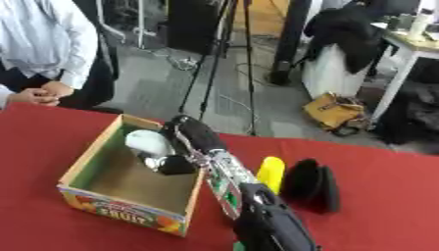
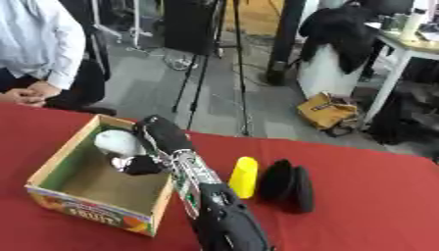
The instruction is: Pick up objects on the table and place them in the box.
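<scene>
An open cardboard box [image 1: 82, 169] with a fruit print on its front stands on the red table [image 1: 377, 206] at the left. My right arm comes up from the lower edge and reaches over the box's right wall. My right hand [image 1: 194, 132] is inside the box at its far right corner, with fingers and thumb curled round a white rounded object [image 1: 149, 142]. A yellow oblong object [image 1: 271, 172] lies on the table just right of the box. Next to it sits a black rounded object [image 1: 310, 185]. My left hand shows in neither view.
A person sits past the table's far left corner, hands clasped, touching nothing. Beyond the far edge are a tripod [image 1: 225, 54], a tan bag [image 1: 336, 112] on the floor and a desk at the right.
</scene>
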